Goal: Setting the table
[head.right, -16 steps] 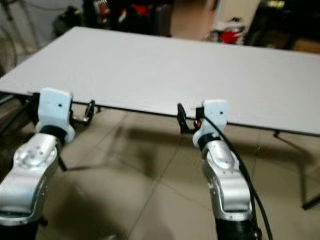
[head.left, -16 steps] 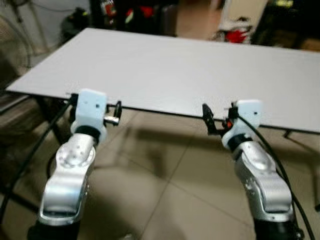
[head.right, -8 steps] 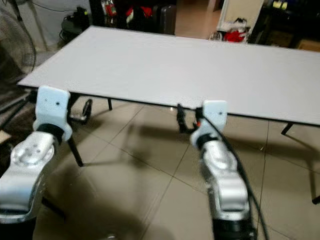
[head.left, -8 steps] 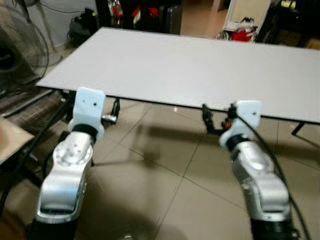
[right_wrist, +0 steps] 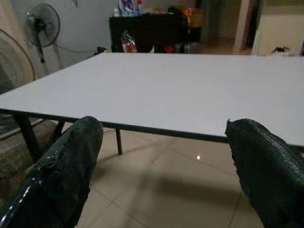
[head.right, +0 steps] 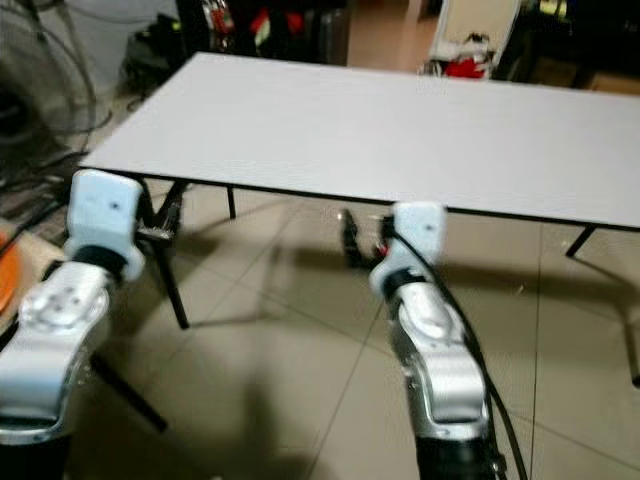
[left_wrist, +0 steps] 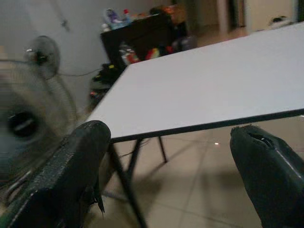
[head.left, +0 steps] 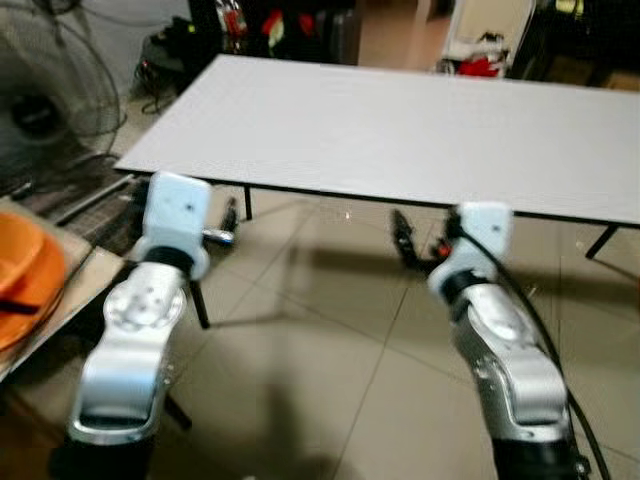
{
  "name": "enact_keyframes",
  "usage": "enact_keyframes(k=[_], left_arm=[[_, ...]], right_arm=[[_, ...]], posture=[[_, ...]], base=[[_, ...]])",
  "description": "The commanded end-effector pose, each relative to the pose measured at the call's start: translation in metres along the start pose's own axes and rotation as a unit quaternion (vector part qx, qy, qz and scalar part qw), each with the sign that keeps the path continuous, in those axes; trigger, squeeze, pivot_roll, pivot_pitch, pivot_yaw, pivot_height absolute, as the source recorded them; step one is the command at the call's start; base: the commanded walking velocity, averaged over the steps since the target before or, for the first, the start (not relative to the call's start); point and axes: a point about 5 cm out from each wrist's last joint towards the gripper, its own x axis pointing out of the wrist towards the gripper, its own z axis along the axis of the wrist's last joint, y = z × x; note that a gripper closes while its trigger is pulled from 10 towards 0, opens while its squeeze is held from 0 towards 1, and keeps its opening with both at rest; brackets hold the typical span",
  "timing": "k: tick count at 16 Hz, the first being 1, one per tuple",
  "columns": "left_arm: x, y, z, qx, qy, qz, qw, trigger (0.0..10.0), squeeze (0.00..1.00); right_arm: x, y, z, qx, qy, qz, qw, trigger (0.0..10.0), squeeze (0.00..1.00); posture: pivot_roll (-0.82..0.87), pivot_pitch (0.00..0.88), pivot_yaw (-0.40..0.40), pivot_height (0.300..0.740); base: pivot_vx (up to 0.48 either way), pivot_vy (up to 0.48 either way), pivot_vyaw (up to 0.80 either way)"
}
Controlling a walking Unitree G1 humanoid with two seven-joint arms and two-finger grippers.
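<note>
- The white table point(head.left: 420, 130) stood in front of the robot, its top bare and its near edge running across the scene a little beyond both grippers.
- Black legs of the table went down to the tiled floor point(head.left: 320, 340) under its near left corner.
- The left arm point(head.left: 135, 350) was bent and reached forward on the left; its white wrist block was near the left corner of the table, short of the edge and higher than the top.
- The left gripper point(left_wrist: 180, 175) held nothing, and its two black fingers point(left_wrist: 66, 180) were spread wide apart, pointing toward the near edge of the table.
- The right arm point(head.left: 505, 350) reached forward on the right in a similar bent pose, with its wrist just short of the near edge and higher than the table top.
- The right gripper point(right_wrist: 164, 175) was also wide apart and held nothing, aimed at the table edge.
- An orange bowl-like thing point(head.left: 25, 285) lay on a low surface at the near left.
- A standing fan point(head.left: 45, 90) was at the far left, beside the table.
- Dark furniture with red things point(head.left: 280, 25) stood beyond the far edge.
</note>
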Motion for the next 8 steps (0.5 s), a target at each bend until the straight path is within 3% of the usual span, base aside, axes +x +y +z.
enact_keyframes(k=[1,4,8], left_arm=[[-0.0002,-0.0029,0.0026,0.001,-0.003,-0.006,1.0,10.0,0.0],[0.0002,0.0001,0.002,0.003,-0.003,-0.003,1.0,10.0,0.0],[0.0015,-0.0013,0.0018,0.009,-0.005,-0.005,1.0,10.0,0.0]], right_arm=[[0.0002,-0.0068,0.0003,-0.004,0.002,-0.012,1.0,10.0,1.0],[0.0012,-0.0049,0.0005,-0.01,0.002,-0.008,1.0,10.0,1.0],[0.0023,-0.0054,0.0006,-0.024,0.004,-0.005,1.0,10.0,1.0]], posture=[[0.0,0.0,-0.008,0.74],[0.01,0.0,-0.01,0.74],[0.01,0.0,-0.011,0.74]], base=[[0.0,0.337,0.0],[0.0,0.322,0.0],[0.0,0.0,0.71]])
